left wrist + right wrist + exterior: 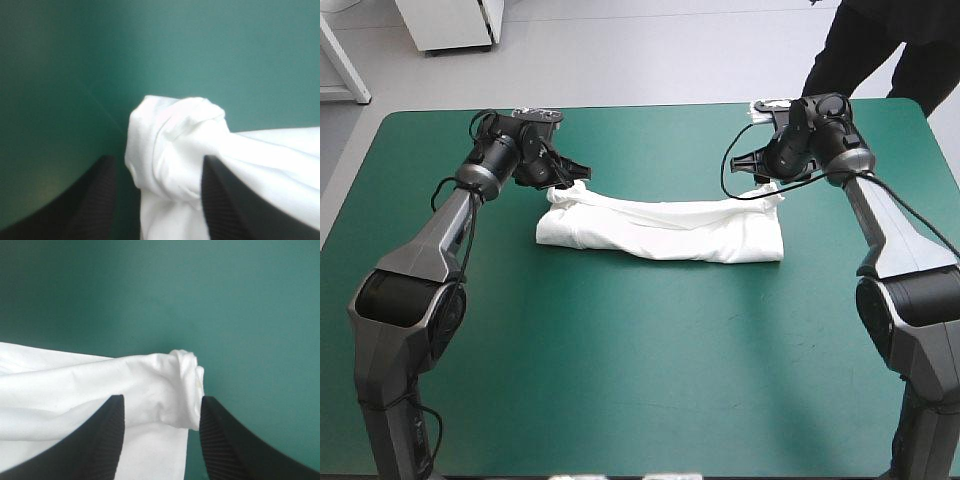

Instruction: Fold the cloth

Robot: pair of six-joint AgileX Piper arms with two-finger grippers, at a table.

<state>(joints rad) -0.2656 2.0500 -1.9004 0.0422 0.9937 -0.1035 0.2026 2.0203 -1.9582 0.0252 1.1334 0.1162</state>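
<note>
Jaws on the left arm are spread. Their two black fingers (92, 200) stand apart with a bunched, rolled corner of the white T-shirt (175, 145) between them. One finger hovers over the cloth, and the other stands just clear of it, with a sliver of the teal-green cover in the gap. Ahead of that corner there is only cover.

The right jaws are spread as well. Their fingers (235, 440) stand on either side of a folded corner of the T-shirt, which fills most of the space between them. From there the cloth runs off in long smooth folds past one finger.

From above, the T-shirt lies as a long folded band across the counter (620, 380), in its far half and about midway between the left and right edges. The band's near edge rests flat on the cover. Its far edge dips in the middle and rises a little toward each end. The left jaws sit at the far left corner of the band and the right jaws at the far right corner, both low over the cloth. Whether either corner is off the cover cannot be told. Beyond the jaws a strip of cover reaches the counter's far edge.
</note>
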